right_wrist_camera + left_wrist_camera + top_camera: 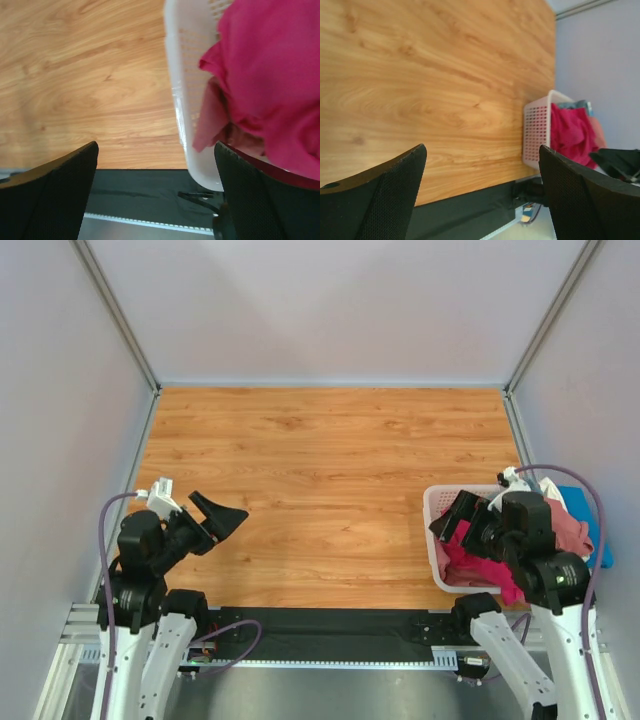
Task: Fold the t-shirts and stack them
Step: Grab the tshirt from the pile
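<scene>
Pale grey walls (pixel 330 300) box in a bench (pixel 330 470) of warm wood-grain laminate, smooth and matte, with a black strip (pixel 330 625) along its near edge. At the near right corner sits a white plastic basket (pixel 434 502), its wall a lattice of small holes (the left wrist camera shows that grid best).

The t-shirts are heaped inside it. A magenta-red shirt (pixel 470 562) lies crumpled in soft folds and droops over the rim, with a dusty pink shirt (pixel 572 525) beside it. A sliver of blue cloth (pixel 601 540) shows toward the bench's right edge, and a bit of whitish cloth (pixel 551 486) lies on the far side.

From above I cannot read my right gripper (pixel 452 520) well. Its own camera shows the jaws spread wide and empty: one black finger over bare wood, the other at the magenta cloth (touching or not, I cannot tell), with the basket wall between them. My left gripper (pixel 222 514) hangs above the near left corner, jaws likewise released, holding nothing. Only the wrist views show the fingers' fine dimpled texture.
</scene>
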Robot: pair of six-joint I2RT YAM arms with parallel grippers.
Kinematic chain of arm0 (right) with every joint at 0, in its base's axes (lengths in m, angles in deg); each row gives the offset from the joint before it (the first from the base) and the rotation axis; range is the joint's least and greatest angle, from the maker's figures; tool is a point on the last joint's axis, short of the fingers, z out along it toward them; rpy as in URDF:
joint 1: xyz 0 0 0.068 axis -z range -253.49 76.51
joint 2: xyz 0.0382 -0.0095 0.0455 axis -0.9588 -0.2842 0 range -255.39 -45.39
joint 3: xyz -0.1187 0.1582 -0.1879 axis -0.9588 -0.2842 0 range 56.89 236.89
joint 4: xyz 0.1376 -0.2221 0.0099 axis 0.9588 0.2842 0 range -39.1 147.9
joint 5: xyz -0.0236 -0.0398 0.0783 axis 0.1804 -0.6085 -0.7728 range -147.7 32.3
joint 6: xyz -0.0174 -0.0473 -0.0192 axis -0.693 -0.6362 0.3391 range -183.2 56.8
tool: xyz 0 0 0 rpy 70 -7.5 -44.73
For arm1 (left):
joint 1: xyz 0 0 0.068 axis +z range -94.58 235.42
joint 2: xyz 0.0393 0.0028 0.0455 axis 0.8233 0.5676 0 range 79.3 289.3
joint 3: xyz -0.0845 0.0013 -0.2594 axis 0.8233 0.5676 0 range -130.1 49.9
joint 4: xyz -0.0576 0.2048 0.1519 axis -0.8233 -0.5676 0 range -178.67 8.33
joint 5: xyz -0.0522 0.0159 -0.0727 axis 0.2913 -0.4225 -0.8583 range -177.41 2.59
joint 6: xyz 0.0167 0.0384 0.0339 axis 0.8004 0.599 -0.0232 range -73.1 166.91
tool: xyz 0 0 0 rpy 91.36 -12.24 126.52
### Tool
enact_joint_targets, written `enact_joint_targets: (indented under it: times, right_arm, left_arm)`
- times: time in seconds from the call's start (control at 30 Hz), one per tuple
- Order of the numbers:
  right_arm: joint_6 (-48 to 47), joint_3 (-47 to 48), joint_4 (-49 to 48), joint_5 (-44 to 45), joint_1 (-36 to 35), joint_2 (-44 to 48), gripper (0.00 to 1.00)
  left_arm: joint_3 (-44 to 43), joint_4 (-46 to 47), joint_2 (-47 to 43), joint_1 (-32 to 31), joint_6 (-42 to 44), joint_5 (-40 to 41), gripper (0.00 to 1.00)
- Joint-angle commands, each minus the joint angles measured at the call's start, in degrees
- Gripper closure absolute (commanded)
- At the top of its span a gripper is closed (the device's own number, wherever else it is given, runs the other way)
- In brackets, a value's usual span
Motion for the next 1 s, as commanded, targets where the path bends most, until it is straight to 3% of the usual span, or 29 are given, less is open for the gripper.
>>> enact_joint_targets:
  times: [0.0,0.13,0.23,0.33,0.43,0.5,0.57,0.6,0.67,0.73,0.77,0.83,0.87,0.9,0.97]
  right_arm:
    - [-2.8,9.1,12.6,16.7,0.3,-6.8,0.0]
    - [-1.8,16.0,16.5,23.6,0.5,-19.2,0.0]
    - [-1.3,18.8,15.5,25.3,6.0,-27.0,0.08]
    - [-0.2,19.4,13.8,30.2,7.4,-31.6,0.22]
    - [3.7,19.6,17.1,35.8,10.0,-34.8,0.59]
    - [5.2,17.1,18.0,36.0,10.6,-34.3,0.48]
    - [7.4,15.1,17.9,37.1,10.8,-32.8,0.26]
    - [8.1,13.3,17.4,37.3,10.7,-32.4,0.21]
    - [8.6,11.1,14.5,37.0,10.8,-32.6,0.16]
    - [8.9,7.6,11.0,32.3,10.7,-34.1,0.19]
    - [10.0,6.4,8.5,31.0,10.8,-34.8,0.27]
    - [12.6,3.2,6.5,28.8,10.8,-36.5,0.34]
    - [13.2,3.0,6.4,29.4,10.8,-37.0,0.44]
    - [13.7,3.3,6.8,32.1,10.8,-37.0,0.59]
    - [15.5,6.6,10.0,35.2,10.8,-35.6,0.99]
  left_arm:
    - [-4.3,-9.3,5.0,0.3,8.6,2.1,0.0]
    - [-8.6,-15.0,6.1,0.3,4.9,8.7,0.01]
    - [-8.0,-8.2,5.5,0.2,10.7,-0.8,0.0]
    - [-5.7,-4.2,5.9,0.3,11.1,-7.7,0.07]
    - [-3.6,-0.7,8.1,0.2,11.6,-13.5,0.18]
    - [-3.4,-0.7,8.9,0.2,12.2,-14.7,0.19]
    - [-2.9,-1.0,9.4,0.2,13.1,-14.5,0.19]
    - [-2.6,-1.0,9.5,0.1,13.3,-14.3,0.17]
    - [-2.2,-0.4,10.3,-0.2,12.8,-14.3,0.15]
    - [-2.1,0.1,11.5,-1.2,12.3,-14.2,0.15]
    - [-2.1,0.6,12.0,-1.6,12.3,-14.1,0.15]
    - [-2.8,0.7,12.8,-3.3,12.8,-13.7,0.15]
    - [-3.3,0.3,13.1,-3.6,13.5,-13.5,0.15]
    - [-4.5,-0.2,13.4,-3.7,14.0,-13.2,0.15]
    - [-5.7,-2.0,13.9,-4.2,15.0,-12.4,0.15]
